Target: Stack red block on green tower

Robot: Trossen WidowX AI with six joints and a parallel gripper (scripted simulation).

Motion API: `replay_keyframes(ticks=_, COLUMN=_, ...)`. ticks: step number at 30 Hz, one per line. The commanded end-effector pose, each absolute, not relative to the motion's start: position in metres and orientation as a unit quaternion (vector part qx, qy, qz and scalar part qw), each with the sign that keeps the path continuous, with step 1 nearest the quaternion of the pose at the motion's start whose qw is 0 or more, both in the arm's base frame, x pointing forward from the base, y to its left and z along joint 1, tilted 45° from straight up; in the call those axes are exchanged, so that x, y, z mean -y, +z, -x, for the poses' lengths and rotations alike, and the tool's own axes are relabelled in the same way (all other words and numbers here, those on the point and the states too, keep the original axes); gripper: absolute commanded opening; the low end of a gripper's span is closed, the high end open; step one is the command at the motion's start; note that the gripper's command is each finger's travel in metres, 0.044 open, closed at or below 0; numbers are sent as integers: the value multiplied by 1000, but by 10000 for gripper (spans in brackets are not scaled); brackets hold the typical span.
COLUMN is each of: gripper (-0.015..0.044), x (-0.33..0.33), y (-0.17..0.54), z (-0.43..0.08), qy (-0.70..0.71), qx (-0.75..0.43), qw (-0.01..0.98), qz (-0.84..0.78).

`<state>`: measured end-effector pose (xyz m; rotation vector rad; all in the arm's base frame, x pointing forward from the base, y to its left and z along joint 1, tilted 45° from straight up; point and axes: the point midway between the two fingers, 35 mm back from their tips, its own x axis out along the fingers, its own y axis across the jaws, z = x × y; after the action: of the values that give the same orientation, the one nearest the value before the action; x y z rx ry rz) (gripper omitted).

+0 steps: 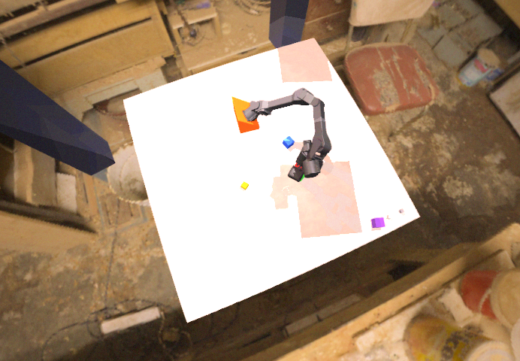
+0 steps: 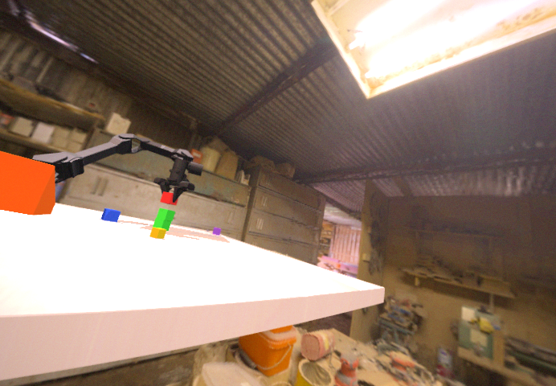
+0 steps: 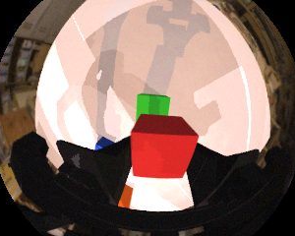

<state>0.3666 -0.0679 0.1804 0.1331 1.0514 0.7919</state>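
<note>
Overhead, white table [image 2: 197, 291], cluttered workshop
</note>
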Motion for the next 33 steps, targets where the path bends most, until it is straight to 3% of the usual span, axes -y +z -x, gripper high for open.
replay_keyframes(ticks=1, gripper=0, x=55, y=190, z=-377, qy=373, qx=-488, qw=785, qz=-73)
replay_keyframes(ticks=33, gripper=0, x=38, y=176, z=-385, qy=374, qx=-487, qw=785, qz=-75)
